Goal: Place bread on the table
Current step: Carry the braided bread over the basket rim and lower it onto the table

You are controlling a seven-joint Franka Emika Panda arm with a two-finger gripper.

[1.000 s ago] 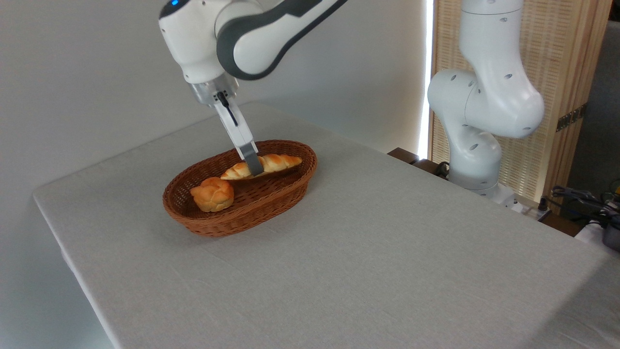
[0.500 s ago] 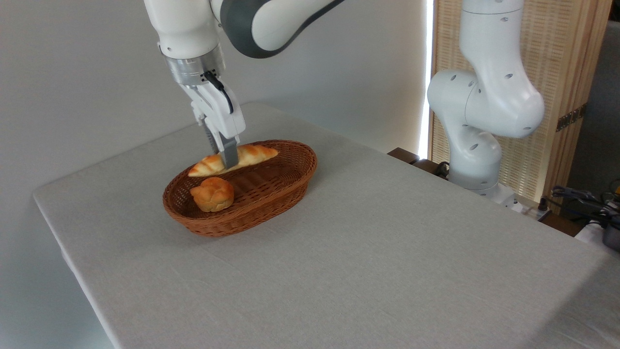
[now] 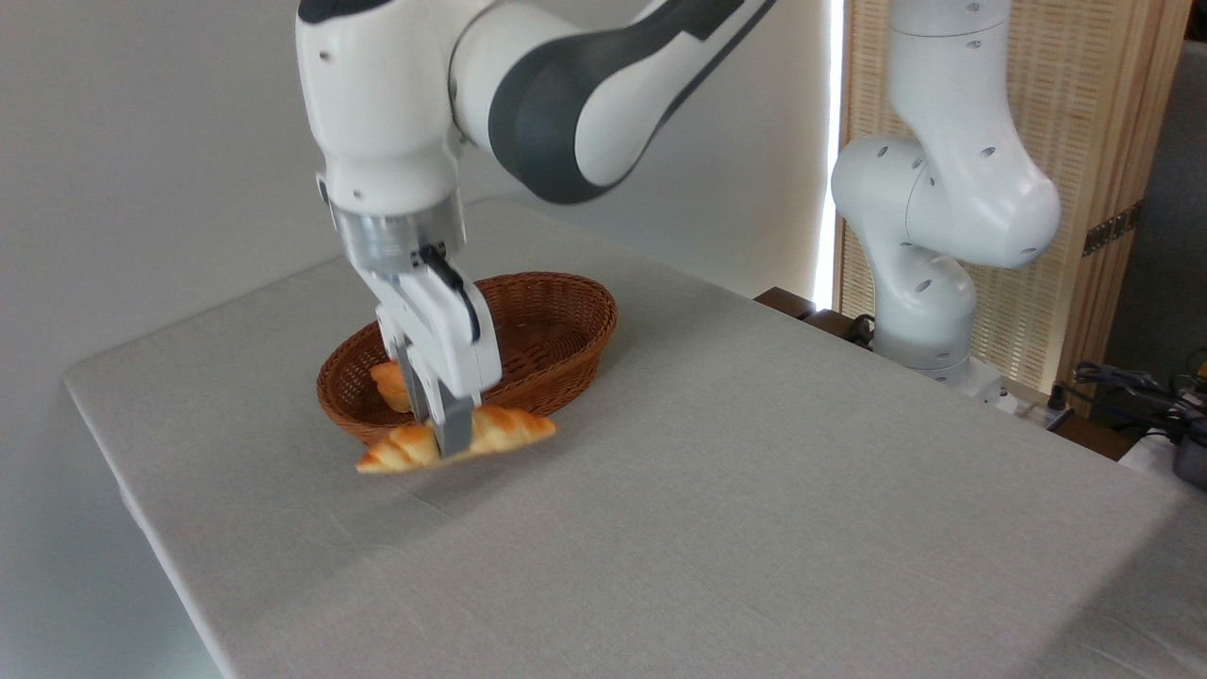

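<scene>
Grey desk (image 3: 754, 490) with a basket (image 3: 566, 325).
Gripper (image 3: 451, 436) pinches the bread (image 3: 500, 429) at its middle, in front of the basket's near rim.

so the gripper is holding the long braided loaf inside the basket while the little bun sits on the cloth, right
Not quite: the camera view shows the bun sitting in the basket, not on the cloth. The gripper does hold the long braided loaf, but outside the basket, by its near rim.

Bun (image 3: 388, 381) half behind the end effector (image 3: 451, 436)
</scene>
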